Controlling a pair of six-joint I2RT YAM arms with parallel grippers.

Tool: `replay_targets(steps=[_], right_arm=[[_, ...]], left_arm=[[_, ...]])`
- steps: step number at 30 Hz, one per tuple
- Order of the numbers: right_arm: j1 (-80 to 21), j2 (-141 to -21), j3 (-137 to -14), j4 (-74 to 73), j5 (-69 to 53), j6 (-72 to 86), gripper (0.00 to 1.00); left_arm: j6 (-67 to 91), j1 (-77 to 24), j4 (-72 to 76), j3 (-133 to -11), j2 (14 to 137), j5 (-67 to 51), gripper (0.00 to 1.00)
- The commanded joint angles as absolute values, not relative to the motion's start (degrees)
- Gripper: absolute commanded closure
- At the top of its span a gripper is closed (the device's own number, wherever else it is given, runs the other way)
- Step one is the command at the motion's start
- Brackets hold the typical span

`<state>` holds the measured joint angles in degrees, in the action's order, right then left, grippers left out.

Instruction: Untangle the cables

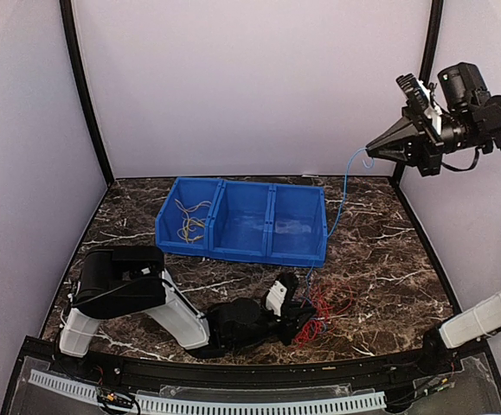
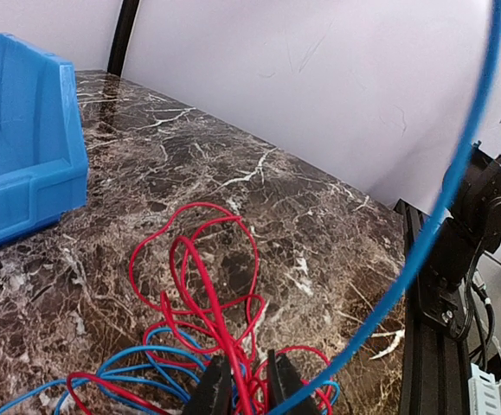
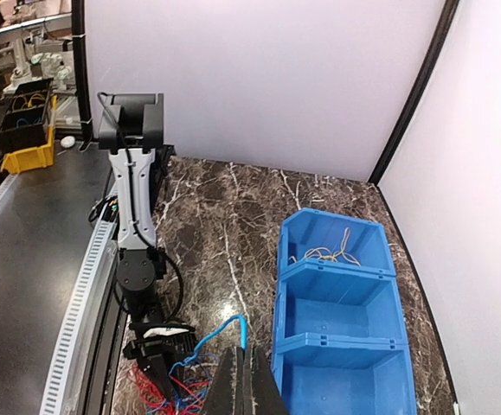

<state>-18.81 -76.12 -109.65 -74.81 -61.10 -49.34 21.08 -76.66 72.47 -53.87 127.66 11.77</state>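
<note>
1. A bin [image 1: 233, 245] stood across the middle of the table [image 1: 388, 259], long side toward the arms. The left arm lay bent low in front of it. Plain pale walls closed in the back and both sides.
2. The blue wire [image 2: 446, 214] ran past the bin's right end; whether it touched the rim could not be told.
3. The bin had three compartments in a row. The left one held loose yellow wires [image 1: 191, 220].
4. The rest of the cables [image 1: 324, 304] lay as a loose tangle of red and blue on the table, in front of the bin's right end and at the tip of the left arm.
5. The left gripper [image 2: 247, 389] sat low in that tangle, fingers drawn close and still closing, with red wires [image 2: 208, 303] running between them.
6. The right gripper [image 1: 371, 153] hung high at the right, near the back wall. Its fingers were pressed together on the end of the blue wire, which slanted down from there to the tangle.
7. The table was glossy dark brown stone-pattern with white veins. The bin was smooth blue moulded plastic with sloped walls. The wires were thin and flexible, the red ones in wide open loops.
</note>
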Motion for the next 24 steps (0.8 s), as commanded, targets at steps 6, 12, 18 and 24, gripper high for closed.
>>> replay_targets(steps=[6, 12, 18, 24], right_arm=[[-12.80, -59.56, -76.91, -48.88, -50.43, -37.97, 1.00], [-5.99, -53.60, -62.26, -46.50, -42.09, -38.45, 1.00], [1.39, -53.58, -52.07, -44.85, -34.54, -42.54, 1.00], [1.51, -56.48, -48.63, -50.43, -32.09, -51.65, 0.55]], left_arm=[[22.69, -76.45, 78.28, -47.71, 122.36, 12.00, 0.92], [23.19, -76.42, 79.71, -46.98, 121.70, 10.82, 0.98], [23.55, -76.46, 78.86, -47.07, 121.64, 11.18, 0.99], [23.88, -76.42, 71.40, -49.06, 120.93, 10.94, 0.99]])
